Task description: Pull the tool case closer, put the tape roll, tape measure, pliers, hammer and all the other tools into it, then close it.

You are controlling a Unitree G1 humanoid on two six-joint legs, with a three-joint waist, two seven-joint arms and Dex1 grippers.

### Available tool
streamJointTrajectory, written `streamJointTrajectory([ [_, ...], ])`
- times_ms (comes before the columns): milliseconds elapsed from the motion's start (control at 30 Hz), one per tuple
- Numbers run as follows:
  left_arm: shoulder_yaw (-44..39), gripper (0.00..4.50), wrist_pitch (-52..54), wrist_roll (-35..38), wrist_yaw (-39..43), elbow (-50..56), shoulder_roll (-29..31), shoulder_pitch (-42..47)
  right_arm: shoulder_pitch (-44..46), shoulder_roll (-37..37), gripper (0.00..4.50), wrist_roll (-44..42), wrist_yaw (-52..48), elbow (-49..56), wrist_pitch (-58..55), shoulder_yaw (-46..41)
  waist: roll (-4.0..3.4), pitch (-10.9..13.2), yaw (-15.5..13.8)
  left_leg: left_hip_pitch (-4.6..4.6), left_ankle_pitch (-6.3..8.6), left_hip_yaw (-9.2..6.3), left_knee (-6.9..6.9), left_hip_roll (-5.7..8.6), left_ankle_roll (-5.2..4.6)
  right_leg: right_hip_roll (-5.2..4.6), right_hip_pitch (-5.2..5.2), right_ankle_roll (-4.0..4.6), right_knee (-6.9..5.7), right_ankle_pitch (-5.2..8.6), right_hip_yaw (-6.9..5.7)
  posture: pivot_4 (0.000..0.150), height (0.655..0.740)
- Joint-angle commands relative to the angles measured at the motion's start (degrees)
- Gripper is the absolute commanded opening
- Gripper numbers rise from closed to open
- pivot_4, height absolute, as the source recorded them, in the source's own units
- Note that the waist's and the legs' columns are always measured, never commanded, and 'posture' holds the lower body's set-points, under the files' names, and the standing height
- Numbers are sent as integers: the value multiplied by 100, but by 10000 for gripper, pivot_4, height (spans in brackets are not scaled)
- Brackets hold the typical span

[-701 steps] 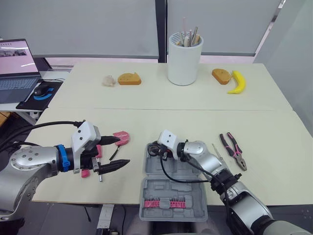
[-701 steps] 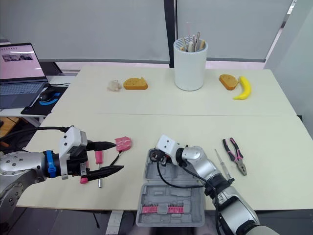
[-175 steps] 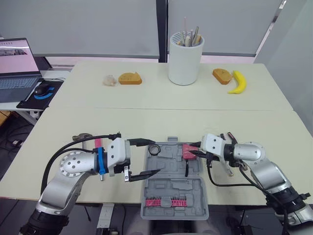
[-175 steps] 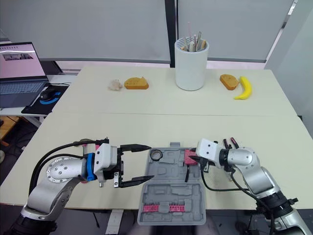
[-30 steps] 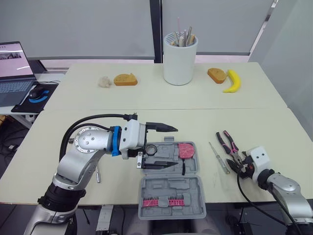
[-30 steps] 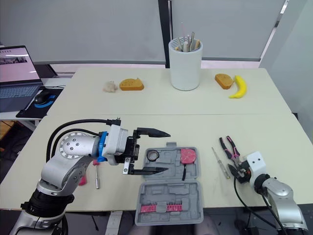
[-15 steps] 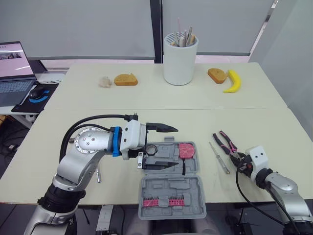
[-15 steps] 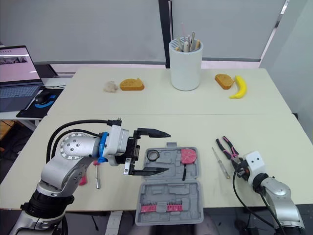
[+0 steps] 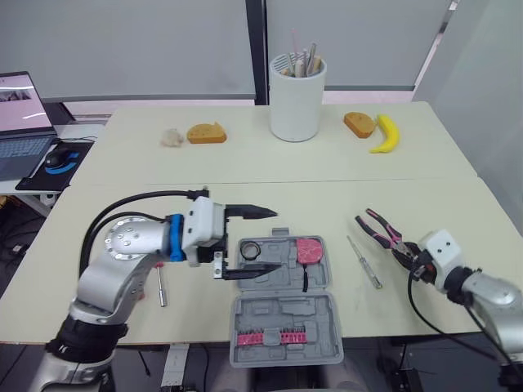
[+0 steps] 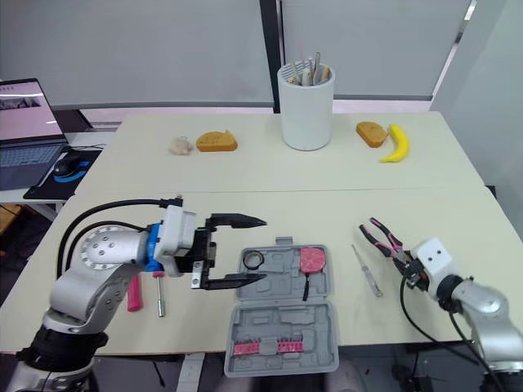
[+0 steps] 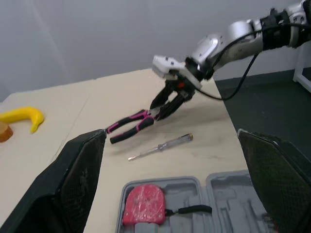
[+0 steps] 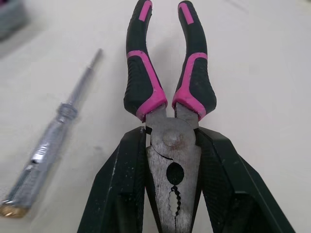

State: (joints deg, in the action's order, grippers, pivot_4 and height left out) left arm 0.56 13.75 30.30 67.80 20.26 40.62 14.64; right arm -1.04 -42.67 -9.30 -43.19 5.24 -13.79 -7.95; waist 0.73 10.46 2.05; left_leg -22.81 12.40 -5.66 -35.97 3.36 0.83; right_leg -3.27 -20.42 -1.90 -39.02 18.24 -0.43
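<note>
Right tool (image 12: 172, 141) is clamping pliers (image 12: 145, 87) by the head for transfer to tool case (image 10: 282, 317); left tool (image 10: 259, 249) is hovering wide open.

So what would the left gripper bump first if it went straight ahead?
Probably the pliers in the right gripper; the left gripper looks aimed over the open tool case at them, though depth is unclear.
</note>
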Motion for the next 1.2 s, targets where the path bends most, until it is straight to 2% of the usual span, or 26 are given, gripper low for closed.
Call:
streamJointTrajectory([
  [33,-524,45000,80,427,252,-67,230,-258,426,-371,12667,-377,-762,872,-418,338,3,1,-8,-1,0,-5,0,-6,0,3,0,1,1,0,-3,1500,7400],
  [167,-797,45000,-180,391,606,-410,460,-532,1113,-492,12667,-414,-1163,1231,-984,978,4,2,-45,-7,0,-18,0,-6,0,4,1,4,6,2,-11,1500,7400],
  [300,-993,45000,-582,203,933,-611,693,-989,1993,-171,12667,-452,-1415,1423,-1539,1782,8,5,-53,-13,0,-15,-1,6,1,-9,-4,5,8,1,-8,1500,7400],
  [567,-1459,45000,-656,291,1268,-559,1147,-1608,2868,81,12667,284,-1567,1352,-1902,3174,11,7,-89,-20,2,-22,0,7,4,-15,-18,10,9,3,-13,1500,7400],
  [900,-1532,45000,-765,152,1409,-579,1323,-1701,3311,381,12667,986,-1646,1383,-2255,4080,11,7,-65,-35,3,-19,2,5,7,-13,-60,15,3,0,-11,1500,7400],
  [1200,-1416,45000,-970,-55,1511,-757,1303,-1632,3506,732,12667,1390,-1597,1264,-2448,4402,11,7,-48,-63,1,-19,-1,2,9,-9,-79,21,-5,-5,-12,1500,7400],
])
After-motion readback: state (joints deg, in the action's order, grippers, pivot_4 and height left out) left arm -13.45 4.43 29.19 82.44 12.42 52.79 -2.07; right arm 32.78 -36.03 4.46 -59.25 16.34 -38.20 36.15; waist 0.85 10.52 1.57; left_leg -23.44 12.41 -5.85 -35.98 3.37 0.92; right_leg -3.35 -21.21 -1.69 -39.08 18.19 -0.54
